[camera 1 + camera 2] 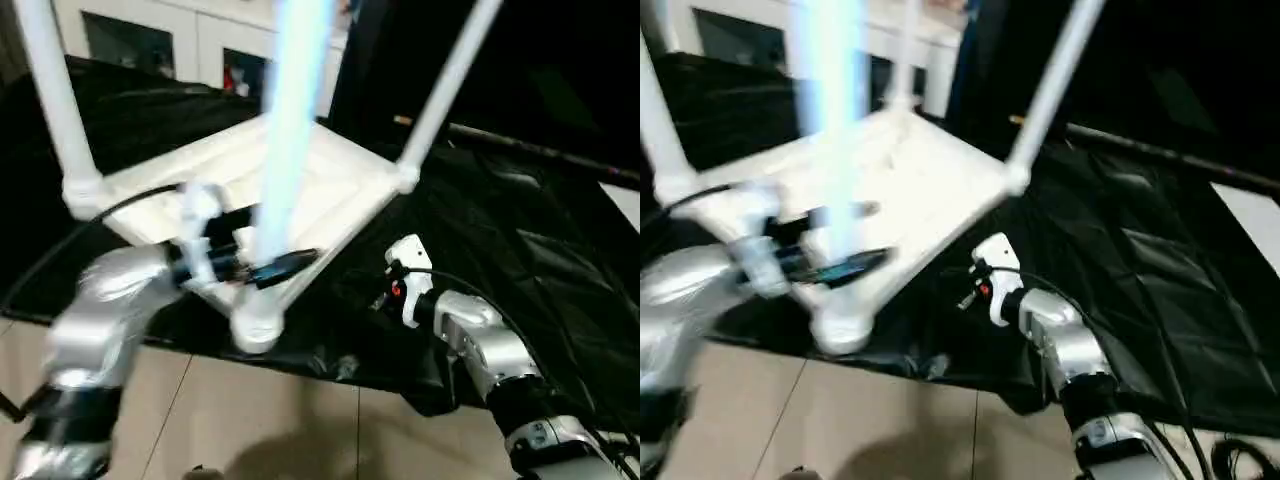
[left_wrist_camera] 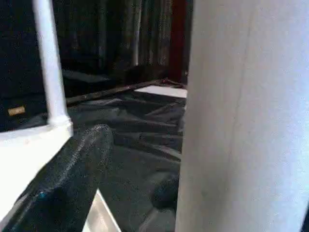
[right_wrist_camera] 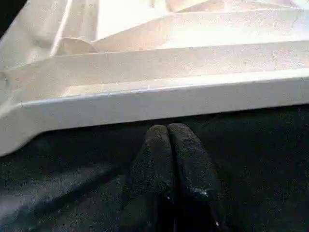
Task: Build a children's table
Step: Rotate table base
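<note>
The white tabletop (image 1: 325, 185) lies upside down on the black-draped work table, ribbed side up. Legs stand in its corner sockets: one far left (image 1: 55, 100), one right (image 1: 445, 90), one at the back (image 1: 905, 50). The nearest leg (image 1: 290, 130) rises from the front corner socket (image 1: 255, 325). My left gripper (image 1: 275, 268) straddles that leg low down; in the left wrist view one finger (image 2: 72, 183) stands apart from the leg (image 2: 241, 121), so it is open. My right gripper (image 3: 167, 129) is shut and empty, its tips just short of the tabletop's rim (image 3: 159, 104).
Wrinkled black cloth (image 1: 520, 240) covers the work table, whose near edge drops to a tiled floor (image 1: 260, 420). White cabinets (image 1: 190, 35) stand behind. A dark rod (image 1: 540, 150) lies along the far right of the cloth.
</note>
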